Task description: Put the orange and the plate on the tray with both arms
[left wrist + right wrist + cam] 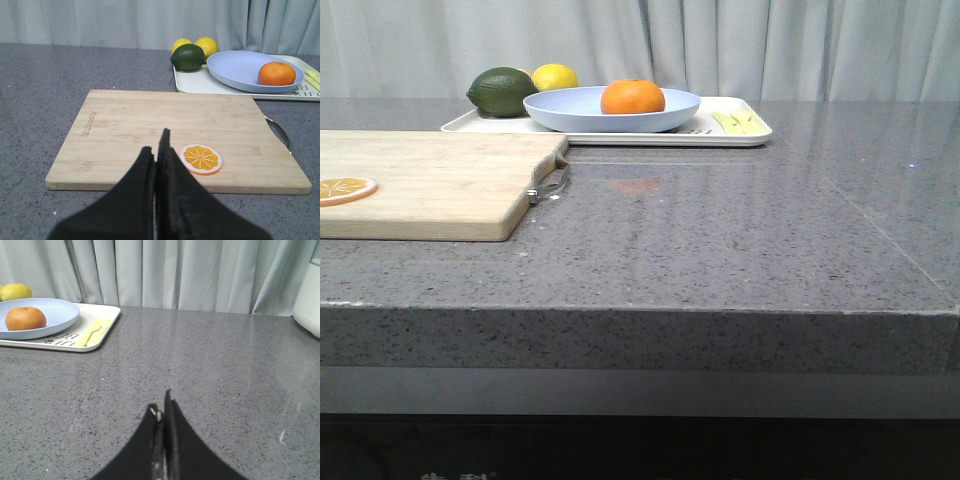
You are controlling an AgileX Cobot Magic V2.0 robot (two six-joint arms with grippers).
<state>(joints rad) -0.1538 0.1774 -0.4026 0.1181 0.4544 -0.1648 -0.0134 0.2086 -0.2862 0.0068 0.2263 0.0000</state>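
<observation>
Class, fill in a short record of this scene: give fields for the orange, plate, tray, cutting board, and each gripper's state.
orange: rests in the plate
plate: on the tray
tray: far side of the table, beside the board's far end
other fruit: green lime and lemon at the tray's left end
cutting board: holds an orange slice
left gripper: fingers shut, empty
right gripper: fingers shut, empty

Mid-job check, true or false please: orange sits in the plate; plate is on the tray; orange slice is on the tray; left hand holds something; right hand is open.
1. The orange sits in the plate. True.
2. The plate is on the tray. True.
3. The orange slice is on the tray. False: it lies on the cutting board.
4. The left hand holds something. False: shut, empty.
5. The right hand is open. False: shut.
</observation>
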